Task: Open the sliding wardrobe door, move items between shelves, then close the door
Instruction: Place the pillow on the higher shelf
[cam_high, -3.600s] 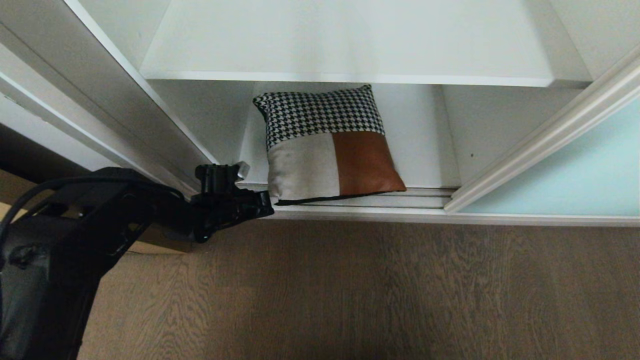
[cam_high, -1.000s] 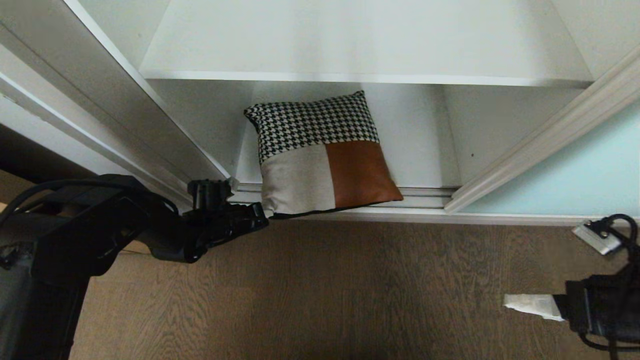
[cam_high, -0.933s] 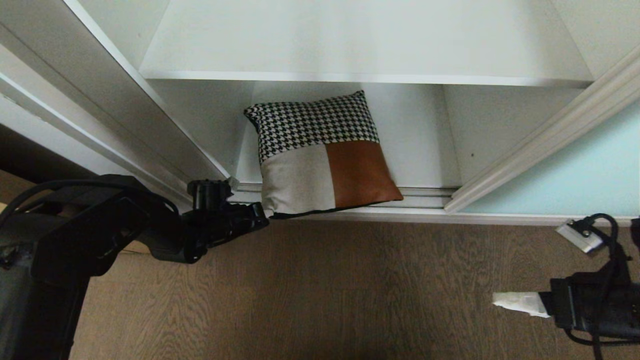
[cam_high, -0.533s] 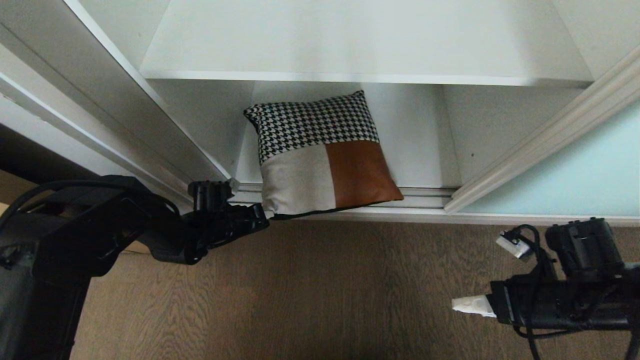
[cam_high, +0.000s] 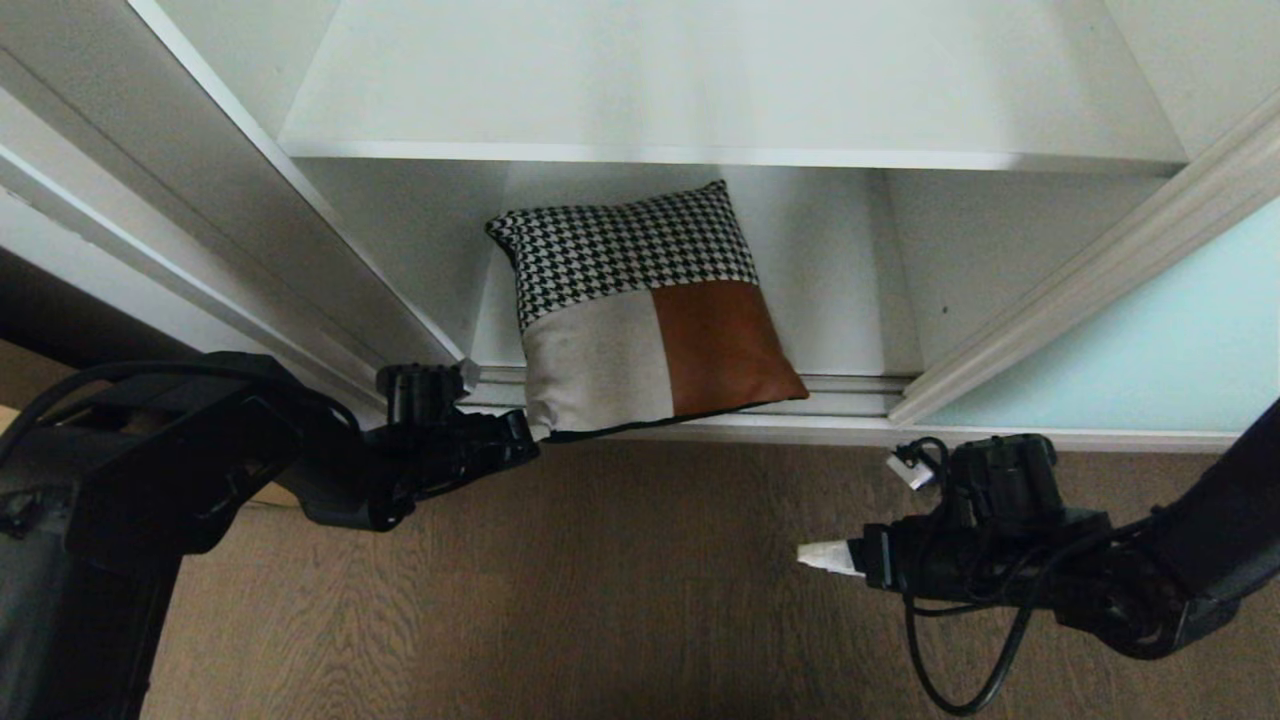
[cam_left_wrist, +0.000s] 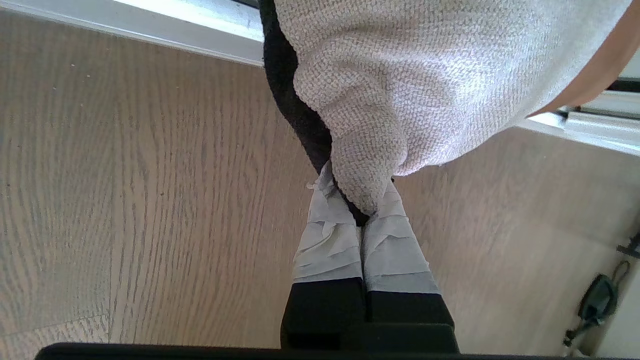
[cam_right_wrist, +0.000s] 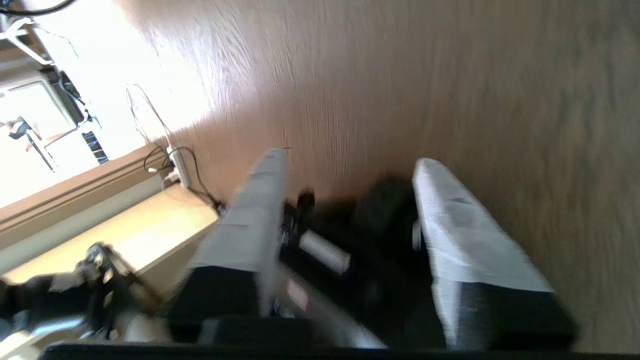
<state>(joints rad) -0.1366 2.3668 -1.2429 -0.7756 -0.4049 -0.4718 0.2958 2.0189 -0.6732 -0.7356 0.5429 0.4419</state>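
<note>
My left gripper (cam_high: 522, 440) is clamped on the near left corner of the cushion (cam_high: 640, 310) (houndstooth, beige and rust patches), which lies on the bottom shelf (cam_high: 850, 300), its near edge over the door track. My right gripper (cam_high: 822, 556) hangs above the floor (cam_high: 600, 600) to the right, its 2 fingers (cam_right_wrist: 465, 235) apart. The sliding wardrobe door (cam_high: 1180, 350) stands at right.

1. Brown wood-grain floor (cam_high: 620, 600) fills the lower half of the head view
2. A white wardrobe side panel (cam_high: 200, 190) slants across the upper left of the frame
3. In the right wrist view, bright light falls on the floor at upper left, where a tan baseboard (cam_right_wrist: 75, 195) and loose cables (cam_right_wrist: 165, 160) show
</note>
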